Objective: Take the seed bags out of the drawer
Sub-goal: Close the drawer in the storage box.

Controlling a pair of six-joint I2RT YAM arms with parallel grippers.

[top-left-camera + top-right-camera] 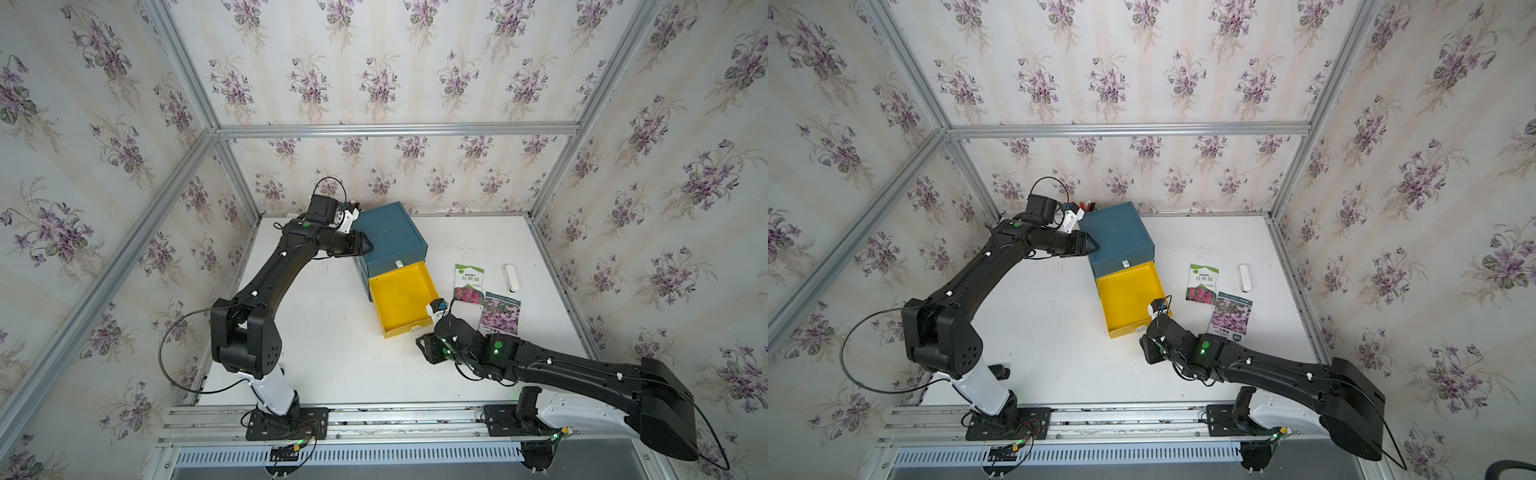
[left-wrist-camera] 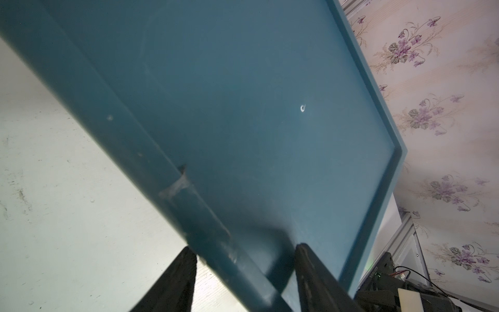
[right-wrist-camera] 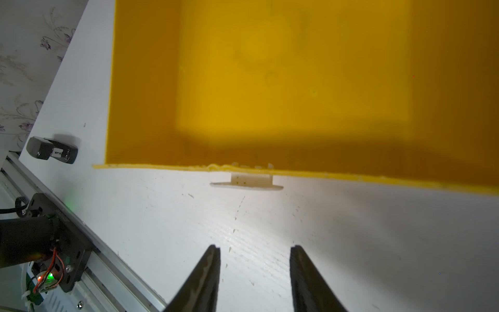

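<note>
With the yellow drawer (image 1: pixel 399 299) seemingly empty, two seed bags, the green-topped bag (image 1: pixel 468 280) and the purple-flower bag (image 1: pixel 500 316), lie flat on the desk (image 1: pixel 332 353) right of the spread, empty right jaws, which face the white handle (image 3: pixel 247 181), while the left jaws pinch the rim of the blue cabinet (image 1: pixel 390 232).

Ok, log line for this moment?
yellow drawer: open, no bags visible inside | green-topped seed bag, purple-flower seed bag: on table beside drawer | left end effector: shut on blue cabinet | right end effector: open, facing drawer handle
</note>
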